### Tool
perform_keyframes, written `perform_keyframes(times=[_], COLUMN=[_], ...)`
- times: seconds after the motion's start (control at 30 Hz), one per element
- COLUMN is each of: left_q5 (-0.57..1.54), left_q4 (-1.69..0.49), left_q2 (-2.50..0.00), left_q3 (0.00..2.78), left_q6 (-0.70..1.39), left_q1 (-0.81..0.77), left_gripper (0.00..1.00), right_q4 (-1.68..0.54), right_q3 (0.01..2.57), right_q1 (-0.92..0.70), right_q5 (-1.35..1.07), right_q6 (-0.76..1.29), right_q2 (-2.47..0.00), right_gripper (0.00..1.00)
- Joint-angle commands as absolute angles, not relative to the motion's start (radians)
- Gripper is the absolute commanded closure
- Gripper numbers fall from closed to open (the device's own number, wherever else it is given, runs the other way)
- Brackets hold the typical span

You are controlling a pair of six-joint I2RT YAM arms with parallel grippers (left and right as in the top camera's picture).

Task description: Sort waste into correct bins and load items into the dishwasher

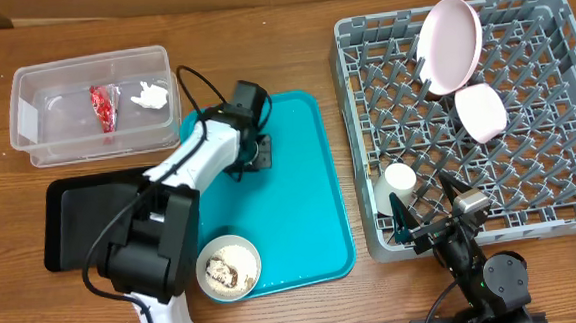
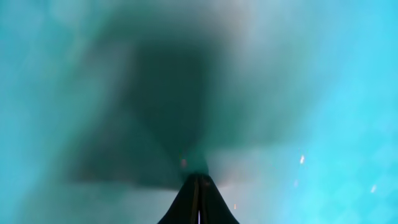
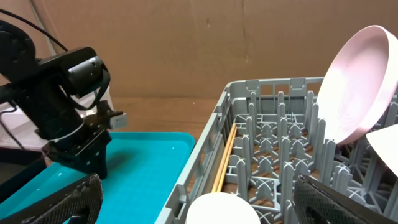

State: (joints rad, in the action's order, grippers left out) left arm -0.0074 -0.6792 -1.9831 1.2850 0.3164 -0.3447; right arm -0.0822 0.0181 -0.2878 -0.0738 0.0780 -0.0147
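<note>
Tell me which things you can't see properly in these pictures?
- Left wrist view: the teal tray is one blur, camera too close; whether the left gripper pinches anything cannot be told.
- Overhead: the left arm covers part of the black tray.
- Right wrist view: the bottom edge cuts off the white cup, the right edge the plate.

Layout about the left pincer [image 1: 256,155]
It stands on the serving tray [image 1: 305,190]; tub [image 1: 64,97] beyond-left, scrap bowl [image 1: 205,257] nearer the base, rack [image 1: 354,127] to its right.
</note>
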Motion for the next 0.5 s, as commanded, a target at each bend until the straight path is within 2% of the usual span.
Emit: perform_keyframes(times=[0.0, 0.47], left_q5=[0.083, 0.048], left_q4=[-0.686, -0.763], left_q2=[-2.122, -2.220], left_q3=[1.305, 1.517], left_q6=[0.238, 0.186], left_q1=[-0.319, -0.321], left_gripper=[0.96, 0.94], right_q4=[-0.077, -0.077], right_q3=[0.008, 0.008], right_q1=[-0.283, -0.283], right_q5=[-0.069, -0.069], right_q6=[0.082, 0.082], right_q2=[-0.006, -0.006], right_gripper=[0.00, 0.00])
